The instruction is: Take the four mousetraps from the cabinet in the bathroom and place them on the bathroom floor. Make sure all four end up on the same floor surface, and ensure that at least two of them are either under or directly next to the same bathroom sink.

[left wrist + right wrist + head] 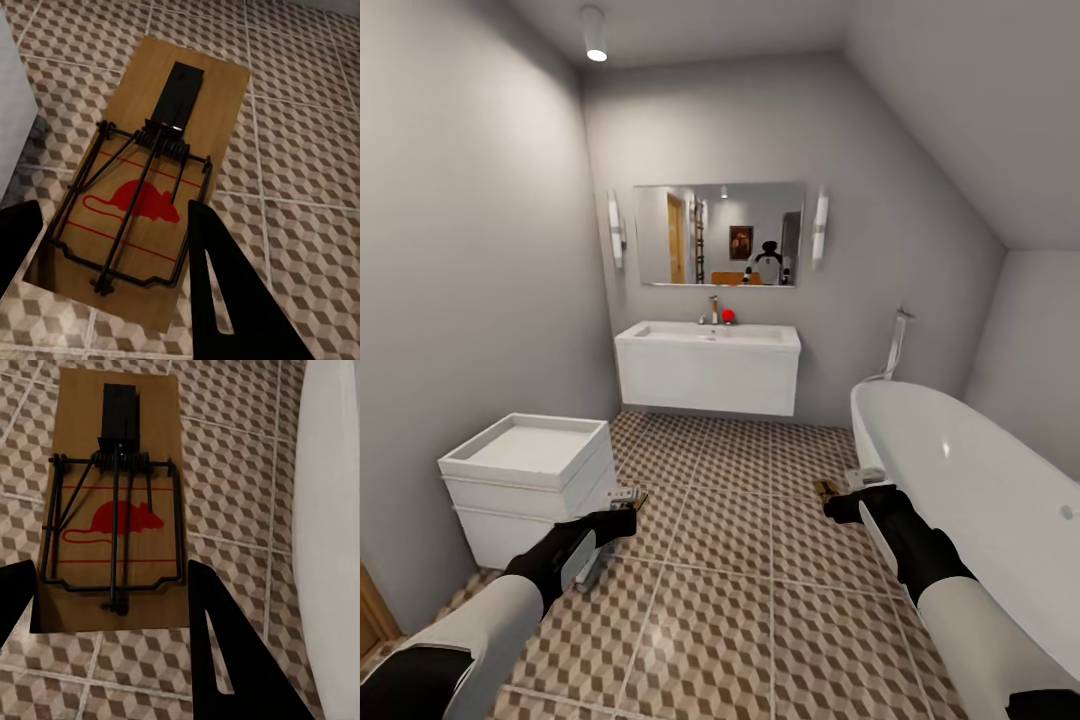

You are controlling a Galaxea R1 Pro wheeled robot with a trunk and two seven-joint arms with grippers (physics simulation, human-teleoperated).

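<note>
2 mousetraps are held out over the bathroom floor, whose square tiles carry a brown, beige and cream cube pattern. Grey walls enclose the white sink under a mirror, the cabinet and a bathtub. The left hand is clamped on the left mousetrap, the right hand on the right mousetrap; each is a tan wooden slab with black wire and a red mouse print.

The head camera looks forward and down from behind both arms, across the floor to the far sink, cabinet at left. Each wrist camera looks along its claw, very near, down at a mousetrap over the same tiles.
</note>
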